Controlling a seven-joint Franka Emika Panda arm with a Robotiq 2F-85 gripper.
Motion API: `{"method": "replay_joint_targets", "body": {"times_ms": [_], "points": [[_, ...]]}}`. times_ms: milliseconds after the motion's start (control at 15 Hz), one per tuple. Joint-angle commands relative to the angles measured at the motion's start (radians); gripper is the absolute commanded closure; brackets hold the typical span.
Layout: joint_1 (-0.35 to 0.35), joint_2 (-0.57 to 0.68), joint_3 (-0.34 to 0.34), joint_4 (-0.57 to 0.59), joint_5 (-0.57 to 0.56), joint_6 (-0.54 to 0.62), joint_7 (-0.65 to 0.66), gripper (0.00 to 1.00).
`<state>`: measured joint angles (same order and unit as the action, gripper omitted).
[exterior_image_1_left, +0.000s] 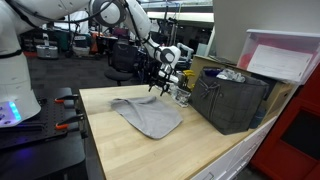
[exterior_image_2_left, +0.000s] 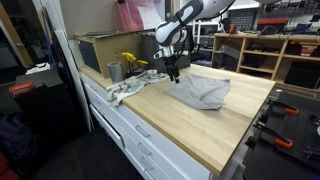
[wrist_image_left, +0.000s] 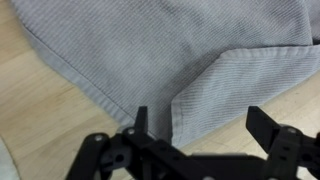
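the grey cloth (exterior_image_1_left: 150, 116) lay flat on the bench (exterior_image_1_left: 125, 150), toward its far side. its long axis seemed to slant across the wood, and one folded-over corner pointed at the fingers (wrist_image_left: 268, 130). they hung spread apart just above that edge, holding nothing. a good pinch probably meant straddling the fold, dropping straight down and catching both layers.
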<state>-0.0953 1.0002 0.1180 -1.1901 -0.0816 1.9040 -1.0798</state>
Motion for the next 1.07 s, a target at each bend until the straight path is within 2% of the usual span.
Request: {"method": "replay_joint_targets", "body": {"times_ms": [0,267,533,600,733,1000], "points": [[0.02,-0.011,-0.023,-0.03,-0.008,0.038,0.038,0.0],[0.049,0.029,-0.05,-0.011,-0.028,0.105,0.133,0.0],[0.046,0.061,-0.048,-0.019,-0.023,0.155,0.182,0.02],[0.044,0.069,-0.045,-0.02,-0.022,0.148,0.181,0.27],[0.039,0.08,-0.036,-0.023,-0.011,0.128,0.19,0.28],[0.039,0.08,-0.025,-0.024,-0.002,0.085,0.189,0.58]]}}
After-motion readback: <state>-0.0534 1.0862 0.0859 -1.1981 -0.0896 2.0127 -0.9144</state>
